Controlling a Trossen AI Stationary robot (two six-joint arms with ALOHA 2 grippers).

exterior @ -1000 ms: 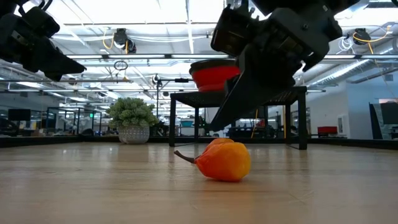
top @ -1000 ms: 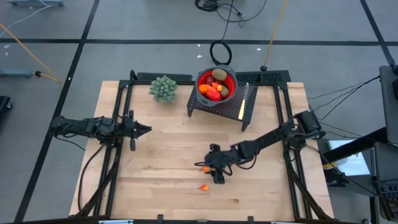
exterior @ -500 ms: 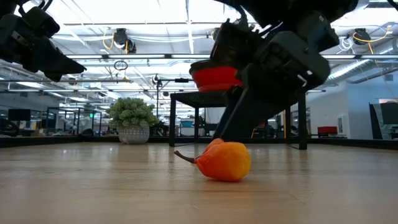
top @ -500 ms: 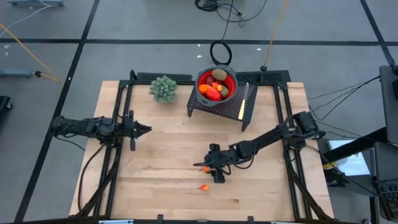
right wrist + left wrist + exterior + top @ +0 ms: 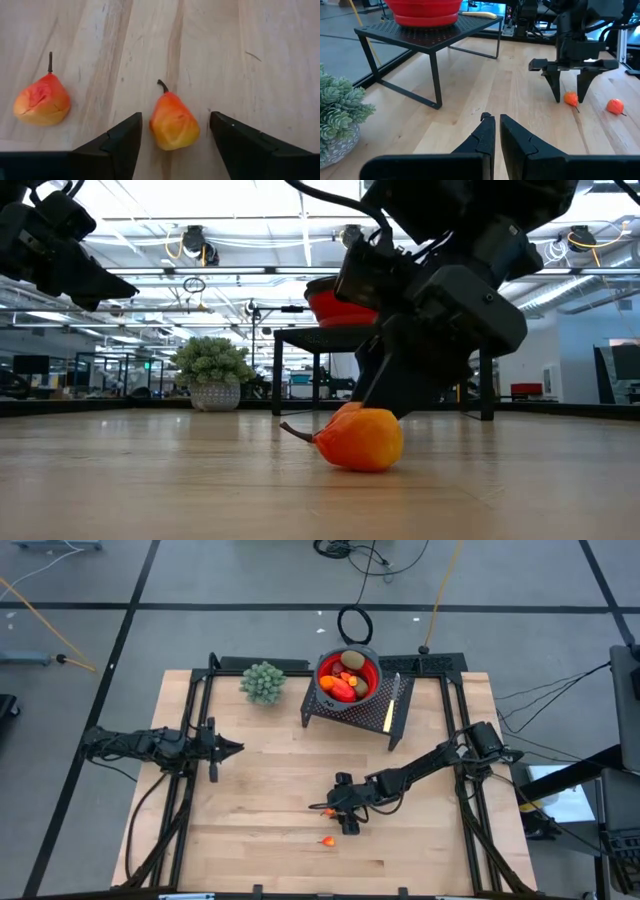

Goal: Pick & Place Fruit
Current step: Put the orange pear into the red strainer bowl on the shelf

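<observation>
Two small orange-red pear-shaped fruits lie on the wooden table: one [image 5: 173, 125] between my right gripper's fingers, the other [image 5: 42, 102] beside it, nearer the front edge [image 5: 327, 840]. My right gripper [image 5: 175, 116] is open and points down at the table. Its fingers stand on either side of the first pear [image 5: 570, 98] with a gap on both sides. A red bowl [image 5: 348, 675] holding more fruit sits on a black rack at the far side. My left gripper [image 5: 236, 748] is shut and waits over the table's left part.
The black perforated rack [image 5: 372, 712] carries the bowl and a slim yellow knife [image 5: 395, 692]. A pale green knobbly bunch in a pot [image 5: 263, 682] stands left of the rack. Bare wood lies between the two arms and toward the near edge.
My right gripper has come down toward the table over the pear, staying open, so that its fingers now reach past the fruit on both sides. Both pears have stayed where they were.
</observation>
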